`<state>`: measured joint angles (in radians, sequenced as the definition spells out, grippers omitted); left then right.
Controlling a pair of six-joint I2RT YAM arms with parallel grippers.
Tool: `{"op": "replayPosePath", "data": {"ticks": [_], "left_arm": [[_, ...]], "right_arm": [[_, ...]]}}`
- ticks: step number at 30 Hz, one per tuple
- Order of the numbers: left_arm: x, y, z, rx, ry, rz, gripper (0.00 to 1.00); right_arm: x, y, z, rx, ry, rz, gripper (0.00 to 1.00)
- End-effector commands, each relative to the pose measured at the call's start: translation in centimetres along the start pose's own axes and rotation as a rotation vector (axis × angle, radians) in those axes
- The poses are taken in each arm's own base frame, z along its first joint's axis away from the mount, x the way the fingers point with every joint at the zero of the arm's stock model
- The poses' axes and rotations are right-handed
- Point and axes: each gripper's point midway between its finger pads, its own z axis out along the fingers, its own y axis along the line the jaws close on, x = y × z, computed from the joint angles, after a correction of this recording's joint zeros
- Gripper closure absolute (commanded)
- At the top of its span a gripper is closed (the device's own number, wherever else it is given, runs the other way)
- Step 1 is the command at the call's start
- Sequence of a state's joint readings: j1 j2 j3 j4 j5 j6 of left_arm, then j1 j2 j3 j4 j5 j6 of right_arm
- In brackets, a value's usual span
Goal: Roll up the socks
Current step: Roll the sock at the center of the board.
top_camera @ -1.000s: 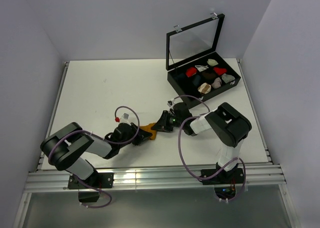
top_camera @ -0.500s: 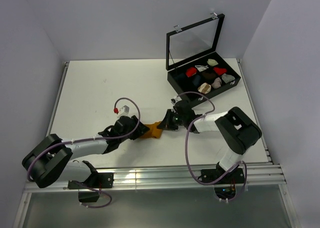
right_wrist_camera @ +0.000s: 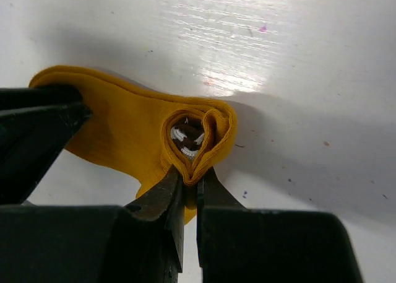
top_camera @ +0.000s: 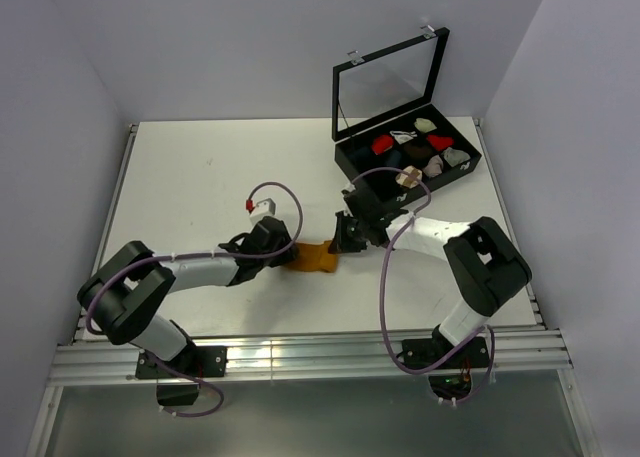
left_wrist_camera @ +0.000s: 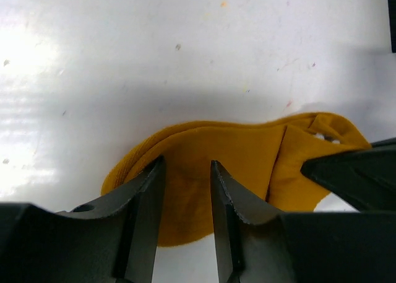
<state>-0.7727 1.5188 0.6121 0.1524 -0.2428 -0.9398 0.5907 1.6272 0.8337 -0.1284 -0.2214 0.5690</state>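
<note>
The mustard-orange sock (top_camera: pixel 318 258) lies on the white table between my two grippers. In the left wrist view the sock (left_wrist_camera: pixel 247 153) is a flat folded pad. My left gripper (left_wrist_camera: pixel 187 165) is over its left end, fingers a little apart, fabric showing between them. In the right wrist view the sock (right_wrist_camera: pixel 124 128) has its right end curled into a loop, with dark white-striped fabric inside. My right gripper (right_wrist_camera: pixel 190 174) is shut on the bottom fold of that loop. The left gripper (top_camera: pixel 288 251) and right gripper (top_camera: pixel 342 243) face each other. No separate brown sock shows on the table.
A black compartment case (top_camera: pixel 452 177) with its glass lid (top_camera: pixel 390 77) raised stands at the back right, holding several small sock bundles (top_camera: pixel 381 145). Both arms' cables loop above the table near the sock.
The right gripper and the sock have shifted right and a little farther from the arm bases. The sock now lies lower and flatter on the table, its right end curled.
</note>
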Motion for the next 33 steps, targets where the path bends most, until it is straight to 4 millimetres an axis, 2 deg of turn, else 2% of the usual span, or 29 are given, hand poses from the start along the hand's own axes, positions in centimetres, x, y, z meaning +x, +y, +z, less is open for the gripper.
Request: {"op": "replayPosePath", "data": {"ticks": [1, 6, 8, 9, 13, 14, 23, 30, 33], "left_arm": [[-1.8, -0.8, 1.1, -0.015, -0.046, 0.069, 0.6], [-2.1, -1.3, 2.8, -0.023, -0.041, 0.112, 0.6], [-2.1, -1.5, 3.2, -0.016, -0.039, 0.126, 0.6], [-2.4, -2.0, 3.2, -0.002, -0.047, 0.129, 0.6], [-2.9, -3.3, 2.6, 0.064, -0.072, 0.131, 0.58], [-3.2, -3.7, 2.3, 0.078, -0.084, 0.135, 0.56], [-2.8, -5.2, 2.4, 0.119, -0.093, 0.146, 0.55], [-2.9, -8.1, 0.1, 0.229, -0.155, 0.192, 0.52], [-3.0, -8.4, -1.1, 0.214, -0.198, 0.22, 0.5]], "right_arm": [[1.0, -2.9, -1.2, 0.148, 0.068, -0.052, 1.0], [1.4, -2.8, -1.7, 0.167, 0.105, -0.06, 1.0], [0.9, -2.6, -1.9, 0.177, 0.1, -0.06, 1.0], [1.3, -3.0, -1.9, 0.198, 0.128, -0.054, 1.0], [1.2, -2.7, -1.9, 0.223, 0.161, -0.045, 1.0], [0.6, -2.5, -2.0, 0.234, 0.148, -0.05, 1.0], [1.5, -2.7, -1.4, 0.349, 0.275, -0.063, 1.0], [1.9, -2.9, -1.3, 0.396, 0.34, -0.044, 1.0], [1.7, -2.6, -1.2, 0.4, 0.355, -0.038, 1.0]]}}
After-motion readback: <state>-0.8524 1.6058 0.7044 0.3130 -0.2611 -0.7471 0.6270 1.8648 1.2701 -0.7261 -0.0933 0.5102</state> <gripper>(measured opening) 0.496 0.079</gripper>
